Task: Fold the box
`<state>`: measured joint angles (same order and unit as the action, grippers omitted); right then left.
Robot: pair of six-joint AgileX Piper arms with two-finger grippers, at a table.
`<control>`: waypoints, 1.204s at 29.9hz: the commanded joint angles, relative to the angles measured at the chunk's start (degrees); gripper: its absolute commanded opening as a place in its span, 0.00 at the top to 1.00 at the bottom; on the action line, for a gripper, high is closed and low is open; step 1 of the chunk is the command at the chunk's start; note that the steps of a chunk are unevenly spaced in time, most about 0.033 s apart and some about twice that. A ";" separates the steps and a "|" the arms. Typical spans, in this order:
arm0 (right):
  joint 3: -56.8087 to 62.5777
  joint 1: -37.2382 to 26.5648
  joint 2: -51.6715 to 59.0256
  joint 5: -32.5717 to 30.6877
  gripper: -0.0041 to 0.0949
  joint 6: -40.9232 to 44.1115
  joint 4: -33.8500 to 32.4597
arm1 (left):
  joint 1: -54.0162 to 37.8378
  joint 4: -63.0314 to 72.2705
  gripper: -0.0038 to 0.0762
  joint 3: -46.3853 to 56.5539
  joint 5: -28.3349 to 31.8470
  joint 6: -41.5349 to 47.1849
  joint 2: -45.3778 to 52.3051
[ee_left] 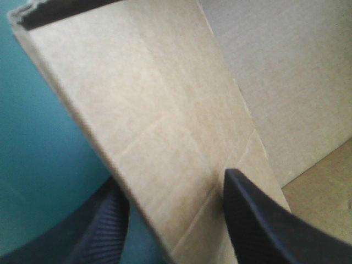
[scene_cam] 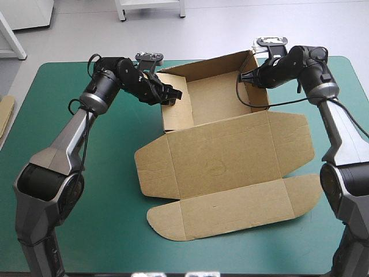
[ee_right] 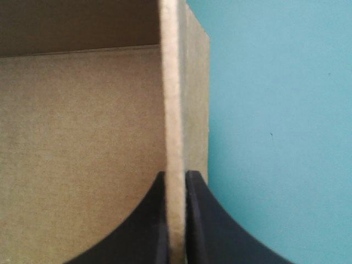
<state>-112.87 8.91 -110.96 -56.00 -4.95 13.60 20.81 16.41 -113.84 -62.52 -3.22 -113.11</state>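
Observation:
The brown box (scene_cam: 222, 153) lies mid-table as an open tray with its lid and flaps spread flat toward the near edge. My left gripper (scene_cam: 171, 96) is at the tray's left wall. In the left wrist view that gripper (ee_left: 175, 184) is open and straddles the tilted wall (ee_left: 154, 99), with one black finger (ee_left: 110, 225) outside and the other inside. My right gripper (scene_cam: 249, 77) is at the tray's right wall. Seen from the right wrist, it (ee_right: 176, 175) is shut on the thin wall edge (ee_right: 175, 82), with the tray's inside (ee_right: 82, 143) to one side.
The teal-green cover (scene_cam: 86, 231) shows bare around the box on the near left and along the right. An edge of more brown board (scene_cam: 4, 115) shows at the table's left edge.

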 commanded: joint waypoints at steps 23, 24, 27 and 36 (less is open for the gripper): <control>-2.07 -0.16 2.78 4.32 0.97 0.38 13.63 | 1.47 0.01 0.55 -3.18 4.53 2.72 -1.01; -2.07 -0.02 2.75 3.58 0.97 0.38 13.63 | 1.47 -0.25 0.63 -3.18 4.53 2.82 -1.01; -2.07 0.51 2.14 1.85 0.97 0.38 13.38 | 1.47 -0.41 0.93 -3.21 5.47 2.69 -1.01; -2.07 6.11 -0.30 -1.27 0.97 5.54 0.80 | 1.47 -7.18 0.96 -8.54 3.84 6.07 -2.62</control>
<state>-113.04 12.37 -113.93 -56.62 0.65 10.49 20.84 5.10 -118.26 -62.13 3.83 -118.75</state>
